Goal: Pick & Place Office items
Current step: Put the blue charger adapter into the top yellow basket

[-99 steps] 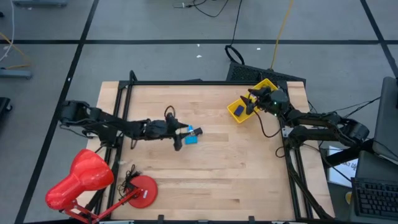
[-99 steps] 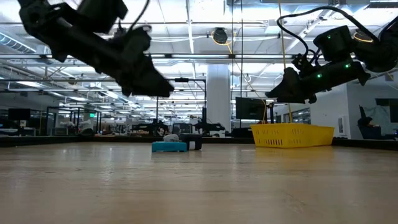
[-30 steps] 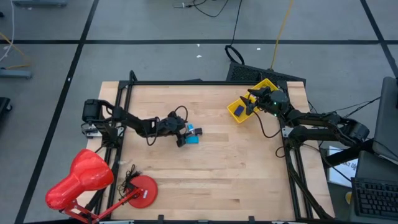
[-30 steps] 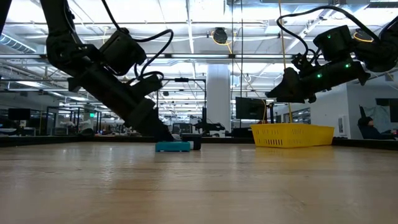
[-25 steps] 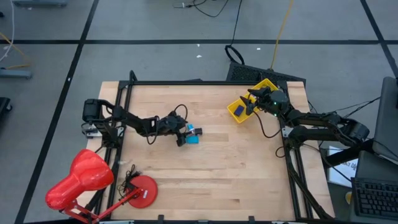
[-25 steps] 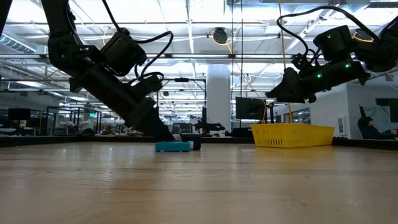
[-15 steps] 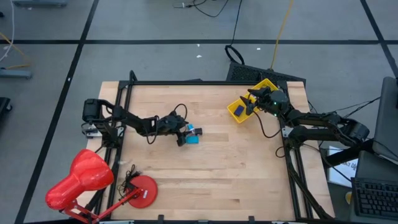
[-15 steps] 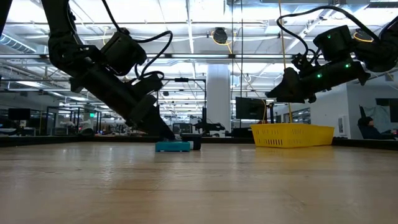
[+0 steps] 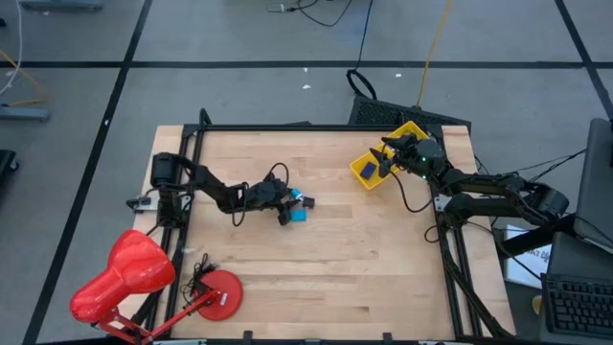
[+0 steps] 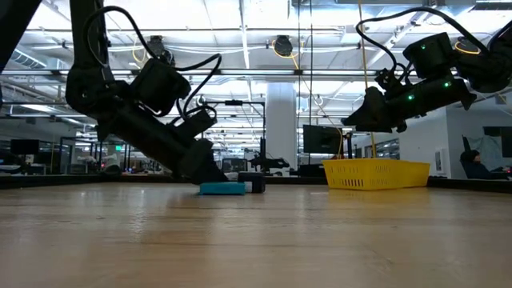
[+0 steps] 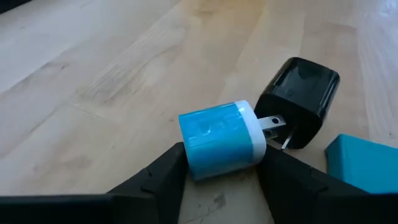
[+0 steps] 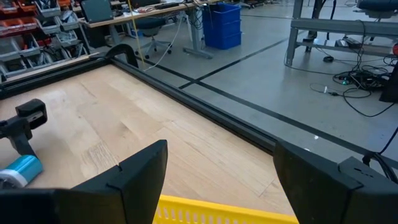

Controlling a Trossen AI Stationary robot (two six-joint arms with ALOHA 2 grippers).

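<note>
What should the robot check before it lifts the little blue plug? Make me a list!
1. Blue plug sits between the left tool's fingers: ok, one finger on each side.
2. Fingers pressed tight on the plug: cannot tell, they look close but a firm squeeze is not clear.
3. Black plug out of the way: not ok, it lies right against the blue plug's prongs and may get dragged.
4. Teal block clear of the grip: ok, it lies off to one side.
5. Yellow tray ready to take things: ok, it sits at the table's far right corner with a blue piece inside.
6. Right tool out of the way: ok, open above the tray.
</note>
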